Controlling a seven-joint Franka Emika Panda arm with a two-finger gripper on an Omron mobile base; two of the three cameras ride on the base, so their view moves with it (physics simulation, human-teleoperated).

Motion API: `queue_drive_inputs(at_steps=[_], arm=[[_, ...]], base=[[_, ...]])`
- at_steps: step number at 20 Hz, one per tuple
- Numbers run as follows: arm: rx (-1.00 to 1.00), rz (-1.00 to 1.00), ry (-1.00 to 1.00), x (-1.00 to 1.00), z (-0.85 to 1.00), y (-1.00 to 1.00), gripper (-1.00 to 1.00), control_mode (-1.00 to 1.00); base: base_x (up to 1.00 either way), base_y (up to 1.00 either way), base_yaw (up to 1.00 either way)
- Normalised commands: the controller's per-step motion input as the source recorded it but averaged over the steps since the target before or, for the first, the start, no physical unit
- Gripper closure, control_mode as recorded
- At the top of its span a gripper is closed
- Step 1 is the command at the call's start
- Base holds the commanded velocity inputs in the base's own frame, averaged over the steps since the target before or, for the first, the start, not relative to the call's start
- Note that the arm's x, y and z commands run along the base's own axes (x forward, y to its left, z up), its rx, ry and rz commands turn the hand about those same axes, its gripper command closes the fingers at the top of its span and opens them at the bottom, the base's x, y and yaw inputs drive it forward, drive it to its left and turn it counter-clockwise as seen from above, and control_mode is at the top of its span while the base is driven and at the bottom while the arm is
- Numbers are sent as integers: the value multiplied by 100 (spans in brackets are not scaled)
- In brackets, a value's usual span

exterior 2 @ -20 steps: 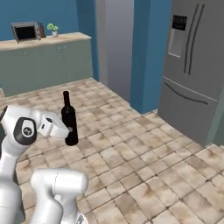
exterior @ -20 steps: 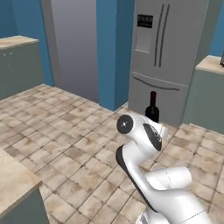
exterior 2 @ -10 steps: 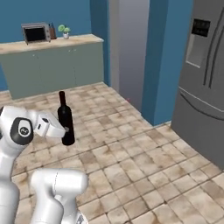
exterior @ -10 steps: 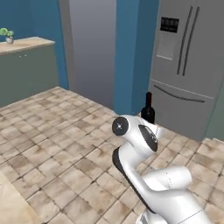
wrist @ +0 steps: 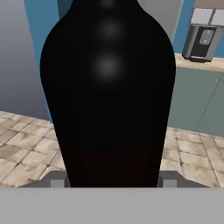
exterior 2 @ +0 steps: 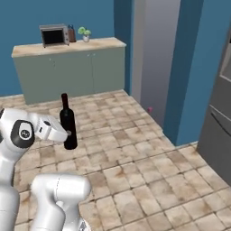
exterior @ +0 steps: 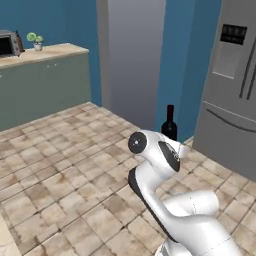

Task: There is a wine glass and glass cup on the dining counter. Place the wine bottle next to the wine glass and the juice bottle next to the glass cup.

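Note:
My gripper (exterior 2: 67,133) is shut on the wine bottle (exterior 2: 68,124), a slim near-black bottle held upright above the tiled floor, in front of my folded arm. From the left base camera the wine bottle (exterior: 169,125) shows its neck and shoulders just behind my arm's upper joint. In the hand view the wine bottle (wrist: 109,87) stands very close as a broad black body between the fingers. The juice bottle, wine glass, glass cup and dining counter are out of view.
A short counter (exterior 2: 67,67) with a microwave (exterior 2: 54,34) and a small plant (exterior 2: 84,33) stands against the blue wall. A steel fridge (exterior: 235,95) is at the right. A blue pillar (exterior: 135,55) stands between them. Tiled floor (exterior 2: 144,167) lies open around me.
The whole scene has slid right in both base views, so the base has turned left: the fridge moved toward the right edge and the microwave counter came in. The bottle stays gripped.

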Motion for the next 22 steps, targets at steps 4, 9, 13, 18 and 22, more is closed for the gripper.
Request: queue_drive_inputs(at_steps=[4,9,13,18,22], arm=[[0,0,0,0,0,0,100,100],[0,0,0,0,0,0,100,100],[0,0,0,0,0,0,100,100],[0,0,0,0,0,0,100,100],[0,0,0,0,0,0,100,100]], base=[[84,-4,27],[86,-4,26],[88,-4,25],[88,-4,25],[88,-3,27]])
